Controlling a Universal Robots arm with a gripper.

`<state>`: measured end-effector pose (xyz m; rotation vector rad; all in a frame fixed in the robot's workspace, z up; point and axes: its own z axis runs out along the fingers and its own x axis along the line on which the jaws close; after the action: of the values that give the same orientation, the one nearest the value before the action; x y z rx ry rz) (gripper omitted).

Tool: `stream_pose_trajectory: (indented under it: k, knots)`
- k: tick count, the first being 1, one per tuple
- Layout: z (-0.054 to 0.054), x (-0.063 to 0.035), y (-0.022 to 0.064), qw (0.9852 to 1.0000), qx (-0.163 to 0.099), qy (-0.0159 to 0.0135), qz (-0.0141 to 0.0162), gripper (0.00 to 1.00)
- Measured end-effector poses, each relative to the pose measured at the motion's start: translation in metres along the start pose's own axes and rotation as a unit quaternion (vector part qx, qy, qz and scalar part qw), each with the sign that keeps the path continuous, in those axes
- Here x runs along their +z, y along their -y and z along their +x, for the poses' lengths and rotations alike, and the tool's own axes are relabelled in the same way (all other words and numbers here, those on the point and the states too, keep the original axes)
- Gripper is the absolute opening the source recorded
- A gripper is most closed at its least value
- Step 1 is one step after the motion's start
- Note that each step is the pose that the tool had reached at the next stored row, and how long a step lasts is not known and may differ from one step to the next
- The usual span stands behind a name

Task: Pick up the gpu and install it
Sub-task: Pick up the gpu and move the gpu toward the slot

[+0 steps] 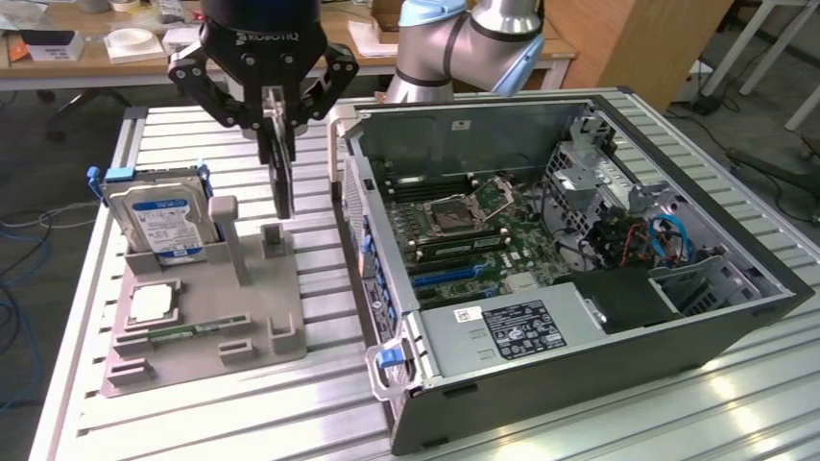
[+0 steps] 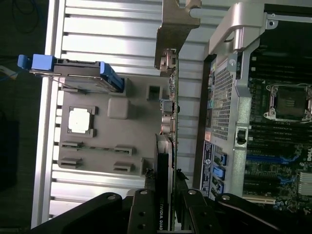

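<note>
Pincer: is clamping closed on the upper end of the gpu.
Card position: is hanging directly beneath the fingertips, appearing to be clear of the grey fixture under it.
Long axis: seems to be running straight down from the pincer, with the card edge-on and its silver bracket at the end farthest from the fingers.
Install side: the open computer case is lying just beside the pincer, toward the exterior view's right, with its motherboard facing up.
Opposite side: the hard drive is standing near.
</note>
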<state>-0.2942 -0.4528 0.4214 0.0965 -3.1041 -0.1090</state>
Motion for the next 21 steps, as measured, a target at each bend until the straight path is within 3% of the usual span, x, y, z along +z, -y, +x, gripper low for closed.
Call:
stream_pose_trajectory:
  k: [21]
  knots:
    - [-0.023,-0.0008,0.0014,1.0000,0.000,0.0000,0.0000,0.26]
